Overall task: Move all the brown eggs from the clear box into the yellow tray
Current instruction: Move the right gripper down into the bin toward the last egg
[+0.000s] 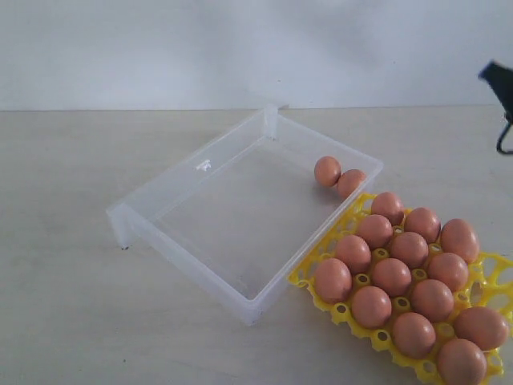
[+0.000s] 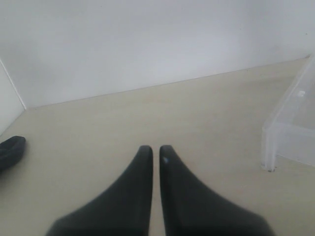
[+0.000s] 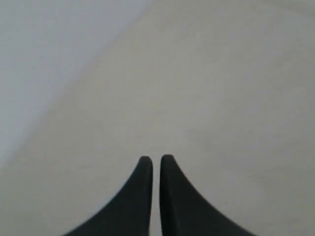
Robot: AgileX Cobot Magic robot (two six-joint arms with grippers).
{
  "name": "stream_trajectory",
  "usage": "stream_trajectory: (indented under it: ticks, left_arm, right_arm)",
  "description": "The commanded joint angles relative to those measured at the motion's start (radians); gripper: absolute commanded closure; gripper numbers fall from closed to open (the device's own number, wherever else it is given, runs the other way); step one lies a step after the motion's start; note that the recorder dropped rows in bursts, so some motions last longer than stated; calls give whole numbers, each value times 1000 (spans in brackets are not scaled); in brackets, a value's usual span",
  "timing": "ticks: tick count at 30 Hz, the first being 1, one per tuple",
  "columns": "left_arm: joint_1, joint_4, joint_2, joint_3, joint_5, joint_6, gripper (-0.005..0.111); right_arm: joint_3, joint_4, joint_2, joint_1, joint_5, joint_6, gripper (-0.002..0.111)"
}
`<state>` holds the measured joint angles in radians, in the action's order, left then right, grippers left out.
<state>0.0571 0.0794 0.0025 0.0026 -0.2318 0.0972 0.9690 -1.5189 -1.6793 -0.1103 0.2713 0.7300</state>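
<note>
Left gripper (image 2: pixel 155 147): jaws pressed together, empty, above the table (image 2: pixel 88 128). Clear box (image 1: pixel 192 269): two brown eggs (image 1: pixel 327 171) lie touching in its far right corner. Yellow tray (image 1: pixel 301 281): against the box, cups holding eggs. Right gripper (image 3: pixel 156 158): jaws together, empty.

The box (image 1: pixel 188 269) is clear, frosted plastic, the tray (image 1: pixel 303 278) beside it glossy plastic, the eggs (image 1: pixel 391 276) smooth, the table (image 1: pixel 80 321) matt.
</note>
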Motion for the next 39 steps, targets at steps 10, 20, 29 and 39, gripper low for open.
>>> stream_trajectory:
  ticks: [10,20,29,39]
  left_arm:
    - [-7,-5,-3,-3,7,-3,103]
    - [-7,-5,-3,-3,7,-3,103]
    - [-7,-5,-3,-3,7,-3,103]
    - [-7,-5,-3,-3,7,-3,103]
  right_arm:
    - [665,872,-174,50,-1132,-280,108]
    - [880,1778,-369,358,-1446,-793,108]
    - [880,1680,-456,399,-1427,-791,70]
    - [880,1639,-537,399,-1284,-902,55]
